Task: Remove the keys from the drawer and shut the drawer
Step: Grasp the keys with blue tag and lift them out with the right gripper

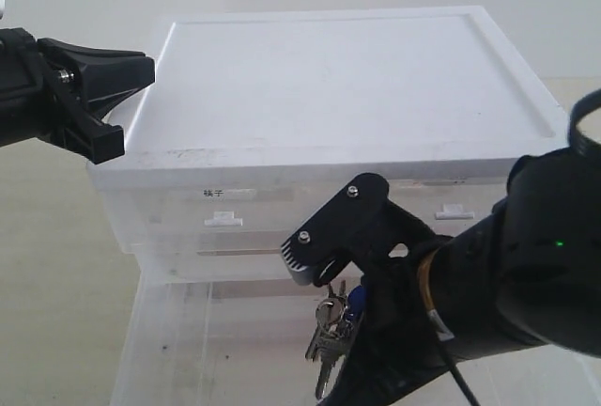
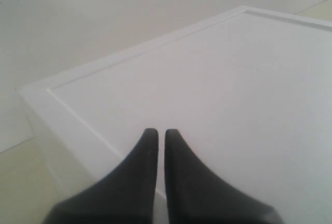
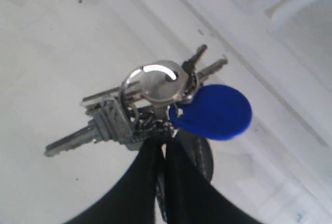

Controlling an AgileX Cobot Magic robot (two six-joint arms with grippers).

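Exterior view showed the white cabinet (image 1: 329, 86) on the bench (image 1: 47, 265), its middle drawer (image 1: 188, 331) standing pulled out, so the closing was left to do. The left tool (image 2: 157, 136), jaws all but touching and holding nothing, hovered beside the cabinet top's left edge. The right tool (image 3: 161, 146) was clamped on the keys (image 3: 158, 81), which hung above the drawer floor — grasped, though I judged them not yet carried clear

Cabinet (image 1: 329, 77): one.
Half-width top drawers (image 1: 169, 209): two.
White tab handles (image 1: 223, 220): two visible, one per top drawer.
Open drawer (image 1: 150, 321): one.
Keys (image 3: 109, 123): one bunch, at least four blades visible.
Blue fob (image 3: 212, 112): one.
Round silver tag (image 3: 161, 81): one.
Grippers: two, namely left gripper (image 2: 161, 133) and right gripper (image 3: 161, 143).
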